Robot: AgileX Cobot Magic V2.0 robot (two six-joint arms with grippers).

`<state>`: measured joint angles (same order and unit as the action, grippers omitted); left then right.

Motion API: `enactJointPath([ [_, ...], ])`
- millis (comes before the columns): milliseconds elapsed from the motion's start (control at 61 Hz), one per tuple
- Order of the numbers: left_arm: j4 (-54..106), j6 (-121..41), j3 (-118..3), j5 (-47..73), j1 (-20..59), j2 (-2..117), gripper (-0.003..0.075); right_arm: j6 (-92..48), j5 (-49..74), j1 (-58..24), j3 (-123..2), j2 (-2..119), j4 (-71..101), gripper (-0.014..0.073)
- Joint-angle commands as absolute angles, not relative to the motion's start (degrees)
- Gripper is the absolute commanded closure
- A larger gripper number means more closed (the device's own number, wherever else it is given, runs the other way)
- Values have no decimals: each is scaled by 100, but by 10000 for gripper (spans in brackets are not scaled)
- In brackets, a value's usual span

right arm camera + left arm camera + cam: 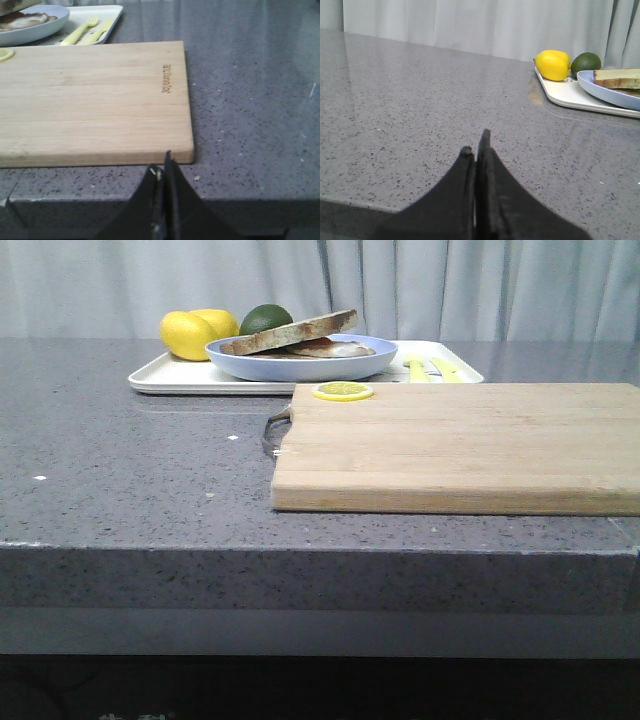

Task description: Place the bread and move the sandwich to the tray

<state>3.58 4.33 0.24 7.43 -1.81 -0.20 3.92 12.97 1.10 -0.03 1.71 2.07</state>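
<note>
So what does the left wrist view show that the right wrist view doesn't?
Only the left wrist view: the yellow lemons, the dark green avocado, the bread atop the sandwich, and the shut left pincer. Only the right wrist view: the wooden cutting board, a lemon slice, yellow cutlery, the fried egg, and the shut right pincer. Both: the white tray, the blue plate, and the grey countertop.

I see a speckled grey stone-like counter [120, 470] with a slight sheen, a matt pale wooden cutting board [460, 445] with visible grain, a smooth glossy white tray [170, 375], and a smooth light-blue plate [300, 365].
</note>
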Motion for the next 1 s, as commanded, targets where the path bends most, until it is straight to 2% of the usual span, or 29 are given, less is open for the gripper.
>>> enactJointPath([
  [0, 406, 412, 21, 247, -189, -151, 741, 364, 635, 201, 72, -92, 315, 654],
  [984, 406, 412, 21, 257, -189, -140, 741, 364, 696, 195, 141, -157, 344, 654],
])
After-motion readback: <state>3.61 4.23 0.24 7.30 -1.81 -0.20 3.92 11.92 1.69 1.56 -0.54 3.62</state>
